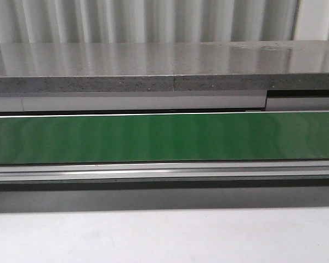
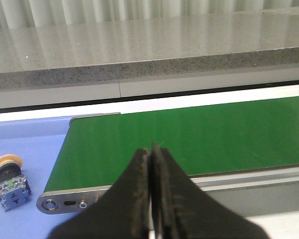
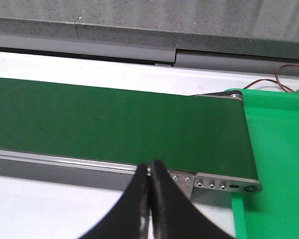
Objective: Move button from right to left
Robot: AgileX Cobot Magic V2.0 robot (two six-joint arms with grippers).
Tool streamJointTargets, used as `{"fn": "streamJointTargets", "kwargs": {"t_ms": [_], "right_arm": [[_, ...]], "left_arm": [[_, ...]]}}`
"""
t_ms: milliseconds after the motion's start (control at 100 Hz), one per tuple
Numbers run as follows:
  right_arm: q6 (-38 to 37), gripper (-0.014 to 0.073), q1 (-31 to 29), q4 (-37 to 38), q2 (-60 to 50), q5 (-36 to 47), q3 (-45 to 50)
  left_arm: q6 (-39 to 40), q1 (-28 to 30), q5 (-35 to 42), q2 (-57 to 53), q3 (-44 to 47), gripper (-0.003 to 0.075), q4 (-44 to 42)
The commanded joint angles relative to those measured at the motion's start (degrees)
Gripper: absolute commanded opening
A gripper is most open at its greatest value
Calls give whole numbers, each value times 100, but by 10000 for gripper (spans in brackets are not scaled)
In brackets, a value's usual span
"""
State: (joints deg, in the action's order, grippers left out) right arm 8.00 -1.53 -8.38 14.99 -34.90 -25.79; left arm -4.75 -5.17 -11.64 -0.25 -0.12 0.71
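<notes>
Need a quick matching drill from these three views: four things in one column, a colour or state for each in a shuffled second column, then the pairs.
Things
1. button
2. conveyor belt
3. left gripper
4. tray past the belt's end in the right wrist view

Colour or state
A. bright green, nothing seen on the part in view
B. dark green, nothing riding on it
C. lying on the blue surface beside the belt's end
D. shut, holding nothing

Pairs: 1-C, 2-B, 3-D, 4-A
</notes>
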Motion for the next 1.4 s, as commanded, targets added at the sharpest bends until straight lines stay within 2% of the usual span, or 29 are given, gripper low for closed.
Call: {"fn": "streamJointTargets", "kwargs": {"t_ms": [0, 1010, 1150, 1320, 1390], "right_arm": [[58, -67, 9, 7, 57, 430, -143], [58, -67, 3, 14, 58, 552, -63], [58, -67, -105, 14, 51, 1459, 332], [-209, -67, -303, 99, 51, 3321, 1128], [-348, -67, -352, 234, -27, 3819, 1398]], "left_arm": [[76, -28, 470, -210, 148, -20, 15], [76, -28, 470, -210, 148, -20, 15], [76, -28, 470, -210, 148, -20, 15], [76, -28, 470, -210, 148, -20, 15], [76, -28, 470, -210, 148, -20, 15]]}}
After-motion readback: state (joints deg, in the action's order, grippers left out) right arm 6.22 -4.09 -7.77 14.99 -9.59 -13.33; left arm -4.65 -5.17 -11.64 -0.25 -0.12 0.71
